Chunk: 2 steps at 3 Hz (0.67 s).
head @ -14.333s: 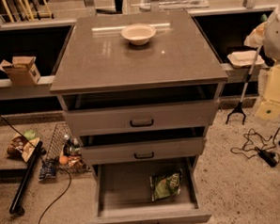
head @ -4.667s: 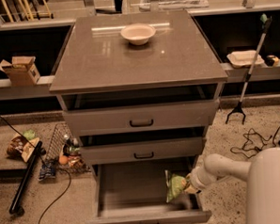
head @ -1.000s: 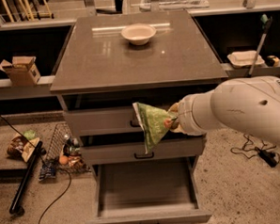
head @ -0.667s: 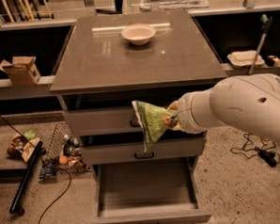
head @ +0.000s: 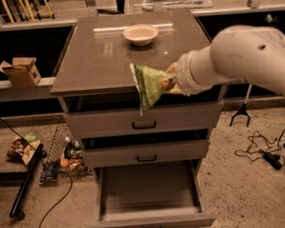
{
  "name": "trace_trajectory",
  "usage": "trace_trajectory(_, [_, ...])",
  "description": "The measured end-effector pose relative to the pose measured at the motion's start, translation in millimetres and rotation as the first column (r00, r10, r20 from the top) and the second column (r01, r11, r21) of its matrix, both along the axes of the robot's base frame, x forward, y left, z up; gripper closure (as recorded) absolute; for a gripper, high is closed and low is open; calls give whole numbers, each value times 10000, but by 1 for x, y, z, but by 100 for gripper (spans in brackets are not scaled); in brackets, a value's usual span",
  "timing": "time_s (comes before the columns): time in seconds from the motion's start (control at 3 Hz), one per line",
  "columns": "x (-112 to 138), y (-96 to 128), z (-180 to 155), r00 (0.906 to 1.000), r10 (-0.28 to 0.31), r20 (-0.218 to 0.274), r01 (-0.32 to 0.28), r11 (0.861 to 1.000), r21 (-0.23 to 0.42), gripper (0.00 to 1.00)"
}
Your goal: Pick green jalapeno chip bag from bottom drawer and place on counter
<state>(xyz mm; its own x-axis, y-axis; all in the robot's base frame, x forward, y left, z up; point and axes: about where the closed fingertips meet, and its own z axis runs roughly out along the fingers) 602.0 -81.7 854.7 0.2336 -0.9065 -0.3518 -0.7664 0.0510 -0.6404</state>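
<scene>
The hand (head: 171, 82) grips the green jalapeno chip bag (head: 149, 84) by one side — held in the air at the front edge of the desk (head: 101, 55). The bottom drawer (head: 149, 194) stands pulled open below.

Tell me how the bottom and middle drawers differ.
The bottom drawer is pulled out; the middle drawer is pushed in. The bottom drawer shows its floor and walls; the middle drawer only its front. Both are grey with dark handles. The tool holds the green chip bag at the counter edge.
</scene>
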Motion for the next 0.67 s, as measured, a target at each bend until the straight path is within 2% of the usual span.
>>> trace_trajectory(0.33, [42, 6, 62, 9917, 324, 1241, -327, 9995, 10, 100])
trace_trajectory(0.67, [42, 7, 62, 9917, 324, 1242, -328, 9995, 10, 100])
